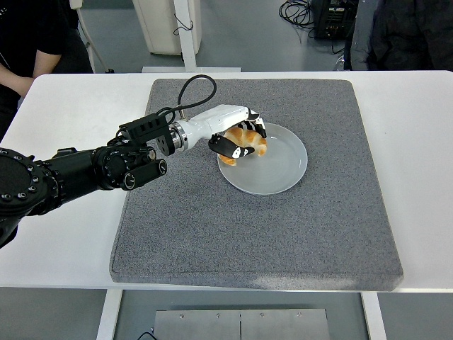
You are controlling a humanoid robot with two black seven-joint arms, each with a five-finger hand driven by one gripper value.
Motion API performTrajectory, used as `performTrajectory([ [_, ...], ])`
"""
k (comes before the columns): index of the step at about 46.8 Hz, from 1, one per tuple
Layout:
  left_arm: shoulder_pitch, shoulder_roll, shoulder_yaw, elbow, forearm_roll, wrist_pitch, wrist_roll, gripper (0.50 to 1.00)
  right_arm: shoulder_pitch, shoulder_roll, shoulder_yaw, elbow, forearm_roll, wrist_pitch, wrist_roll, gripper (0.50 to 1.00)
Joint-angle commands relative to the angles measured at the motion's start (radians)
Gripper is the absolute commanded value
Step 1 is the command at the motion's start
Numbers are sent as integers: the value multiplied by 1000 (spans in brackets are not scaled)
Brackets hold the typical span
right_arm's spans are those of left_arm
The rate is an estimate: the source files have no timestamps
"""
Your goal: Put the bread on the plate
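Right now the robot's left hand, a white-shelled hand with black fingertips on a black arm, is curled around the golden-brown croissant-shaped piece of bread, thumb under the near side and the other fingers over the top. The bread sits low over the left rim area of the round pale grey plate; whether it touches the plate's surface cannot be told from this view. The plate lies on a dark grey felt-like mat, which covers the middle of the white table. The right hand does not show.

By its look the bread is light and soft, with a flaky crust that would dent or shed under a hard squeeze, so a gentle, wide hold across its thick middle suits it better than a pinch at the thin ends. Its dry, rough crust should not slip. Letting go calls only for easing the fingers apart, since it is unlikely to roll far.

A person in dark clothing stands at the upper left.
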Motion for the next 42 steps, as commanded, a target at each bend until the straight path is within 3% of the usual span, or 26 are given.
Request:
performTrajectory([
  [1,-1,0,0,0,0,0,0,500,0,0,0,0,0,0,0,1000],
  [5,-1,0,-5,0,0,0,0,534,0,0,0,1,0,0,0,1000],
  [11,0,0,-8,0,0,0,0,654,0,0,0,0,0,0,0,1000],
  [16,0,0,-8,0,0,-2,0,710,0,0,0,0,0,0,0,1000],
  [19,0,0,-9,0,0,-2,0,776,0,0,0,0,0,0,0,1000],
  [23,2,0,-12,0,0,-2,0,825,0,0,0,1,0,0,0,1000],
  [29,2,0,-12,0,0,-2,0,863,0,0,0,0,0,0,0,1000],
  [42,-1,0,-41,0,-6,-8,0,896,0,0,0,0,0,0,0,1000],
])
